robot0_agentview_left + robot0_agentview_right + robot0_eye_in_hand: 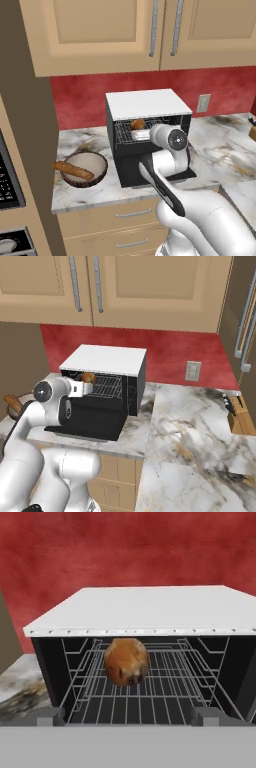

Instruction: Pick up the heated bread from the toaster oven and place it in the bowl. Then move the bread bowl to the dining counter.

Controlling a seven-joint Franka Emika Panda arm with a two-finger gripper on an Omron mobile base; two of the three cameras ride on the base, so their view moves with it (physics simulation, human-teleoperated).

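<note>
Because you go from big to small, look first at the broad white-grey marbled stone counter point(95, 197): it holds everything up, so your arm can reach it all from the front. On it sits the boxy black toaster oven with the flat white top point(145, 102). Its black drop-down door point(87, 426) lies flat open, so the way in is free. Just beside the oven on its left rests the round shallow bowl, dark brown outside and pale inside point(85, 161), close by so the trip will be short. A long thin brown bread stick point(73, 170) lies across it. Your two-finger gripper point(129, 716) waits at the oven mouth, fingers spread as wide as they go, holding nothing. Straight ahead, on the wire rack point(165, 689), sits the small round golden-brown bun point(126, 661).
</note>
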